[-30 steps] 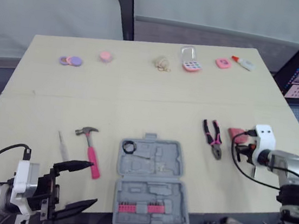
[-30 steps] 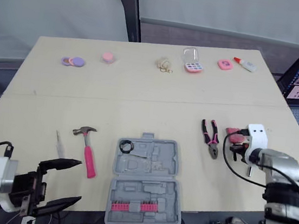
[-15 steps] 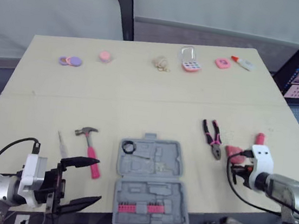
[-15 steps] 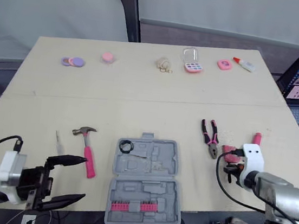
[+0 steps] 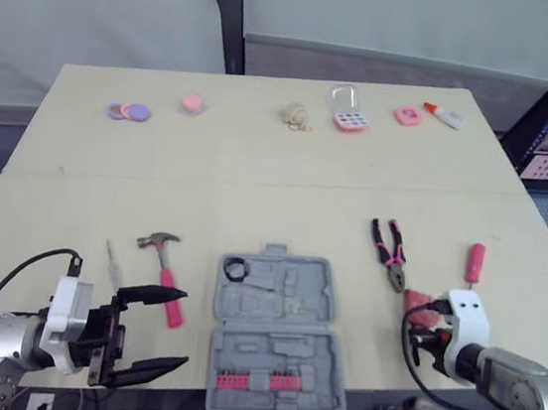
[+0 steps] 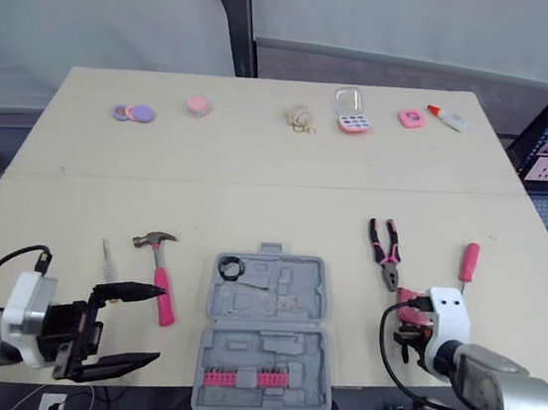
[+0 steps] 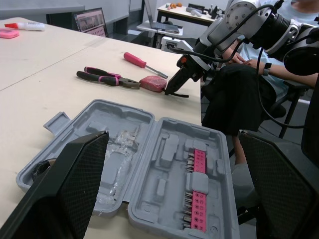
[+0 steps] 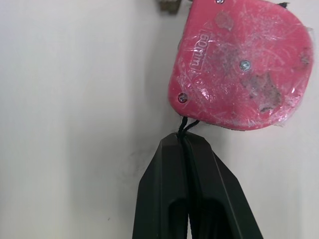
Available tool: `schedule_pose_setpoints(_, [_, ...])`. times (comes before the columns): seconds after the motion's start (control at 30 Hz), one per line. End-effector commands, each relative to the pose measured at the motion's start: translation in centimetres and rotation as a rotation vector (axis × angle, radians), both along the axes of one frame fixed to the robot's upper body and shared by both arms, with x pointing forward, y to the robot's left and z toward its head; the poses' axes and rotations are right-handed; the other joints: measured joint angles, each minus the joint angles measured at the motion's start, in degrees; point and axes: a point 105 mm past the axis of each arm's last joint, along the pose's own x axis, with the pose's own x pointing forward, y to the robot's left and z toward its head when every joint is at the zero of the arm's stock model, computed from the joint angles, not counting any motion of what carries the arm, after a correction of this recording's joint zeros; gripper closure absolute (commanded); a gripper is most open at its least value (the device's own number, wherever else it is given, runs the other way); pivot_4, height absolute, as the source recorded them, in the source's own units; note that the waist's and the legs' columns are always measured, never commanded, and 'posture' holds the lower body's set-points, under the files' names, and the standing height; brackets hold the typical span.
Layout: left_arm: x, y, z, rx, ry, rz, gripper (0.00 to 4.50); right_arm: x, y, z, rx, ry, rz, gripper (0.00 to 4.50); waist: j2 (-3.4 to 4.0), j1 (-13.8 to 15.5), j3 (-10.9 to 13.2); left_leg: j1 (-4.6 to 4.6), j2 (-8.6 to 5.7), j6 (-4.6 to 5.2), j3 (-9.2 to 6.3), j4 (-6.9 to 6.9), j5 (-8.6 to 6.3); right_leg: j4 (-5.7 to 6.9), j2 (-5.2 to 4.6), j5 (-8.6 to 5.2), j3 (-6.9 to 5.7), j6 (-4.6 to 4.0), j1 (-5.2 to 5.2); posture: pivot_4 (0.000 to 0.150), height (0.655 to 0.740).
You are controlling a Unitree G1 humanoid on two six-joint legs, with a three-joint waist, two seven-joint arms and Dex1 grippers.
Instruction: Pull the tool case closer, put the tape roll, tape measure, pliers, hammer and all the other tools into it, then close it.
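On table, scuffed rounded tape measure

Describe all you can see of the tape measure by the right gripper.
The tape measure is a pinkish-red plastic case, flat on one edge and rounded on the other, with screws and scuffed clear film on its face. It lies flat on the table, near the nose of the pliers. A thin black cord leaves its edge, pinched in the shut right gripper.
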Motion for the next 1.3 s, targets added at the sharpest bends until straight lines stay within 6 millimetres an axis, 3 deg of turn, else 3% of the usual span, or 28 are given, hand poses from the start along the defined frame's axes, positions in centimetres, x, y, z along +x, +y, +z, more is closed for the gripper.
schedule_pose_setpoints(0.03, [-0.1,-0.2,0.2,0.002,-0.003,-0.021,0.0,-1.2,1.0,-0.4,0.017,0.039,0.028,4.42,0.0,-0.01,0.0,0.0,0.0,0.0,0.0,0.0,0.0,0.0,0.0,0.0,0.0,0.0,0.0,0.15,0.74])
schedule_pose_setpoints(0.73, [-0.9,0.2,-0.8,0.012,0.033,-0.055,0.0,-4.1,0.8,-1.1,0.012,0.106,0.022,4.42,-0.01,0.26,0.0,0.01,-0.03,0.02,0.01,0.0,-0.01,0.0,0.0,0.0,0.03,0.0,0.0,0.15,0.74])
schedule_pose_setpoints(1.3, [-1.4,0.8,-1.7,0.026,0.049,-0.081,0.0,-4.7,0.3,-1.1,0.004,0.118,-0.003,4.42,-0.02,1.15,-0.01,0.02,-0.05,0.03,0.04,0.01,-0.02,-0.01,0.0,0.0,0.11,-0.01,0.0,0.15,0.74])
